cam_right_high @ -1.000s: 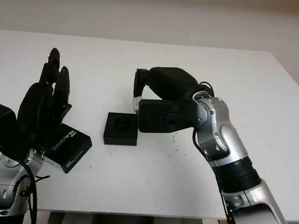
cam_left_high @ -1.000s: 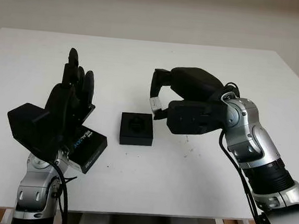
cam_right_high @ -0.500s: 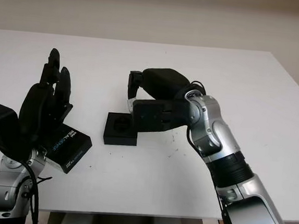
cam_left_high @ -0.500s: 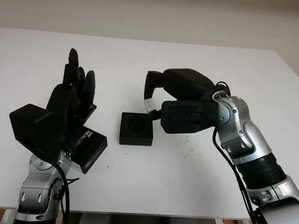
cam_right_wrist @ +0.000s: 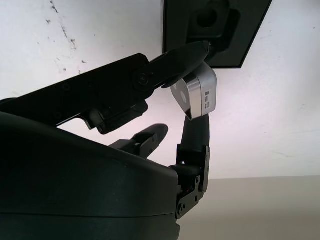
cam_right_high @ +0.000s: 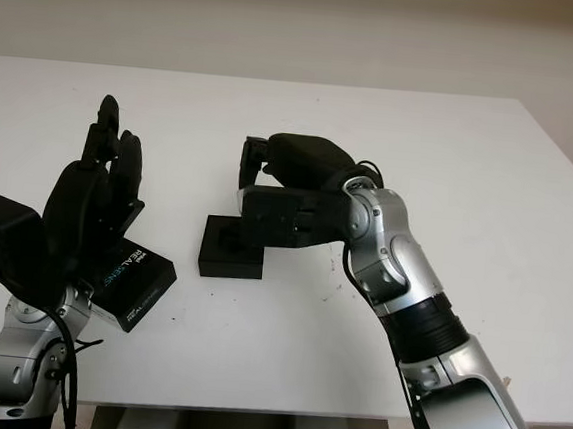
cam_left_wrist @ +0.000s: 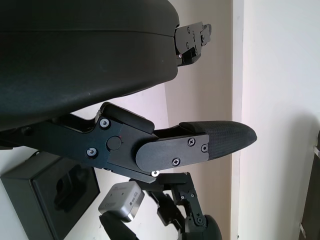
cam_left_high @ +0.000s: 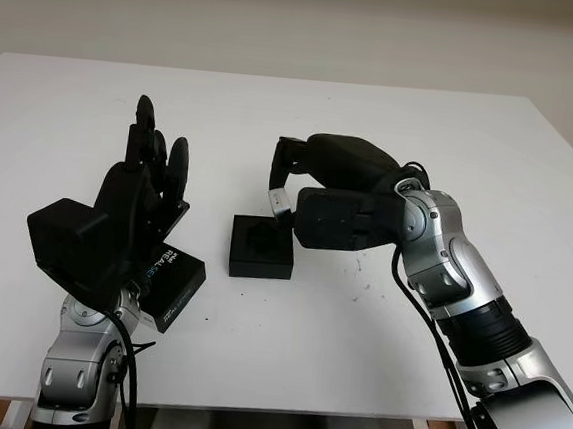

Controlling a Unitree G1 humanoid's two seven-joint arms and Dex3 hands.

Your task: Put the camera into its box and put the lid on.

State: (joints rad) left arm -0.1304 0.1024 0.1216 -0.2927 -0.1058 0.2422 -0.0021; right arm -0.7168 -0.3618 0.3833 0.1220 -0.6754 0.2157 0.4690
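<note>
A small silver camera is pinched in my right hand, which is shut on it just above the right rim of the black box. The box lies open at the table's middle, showing a shaped foam recess. The camera hangs over the box's edge, not inside it. The black lid, printed with white and blue lettering, rests on the table to the left. My left hand is open and raised upright above the lid, holding nothing.
The white table stretches wide around the box, with a few small dark specks to the box's right. A pale wall runs behind the far edge.
My right hand has carried the camera leftward and slightly down, from beside the box to over its right rim. The left hand has barely moved.
</note>
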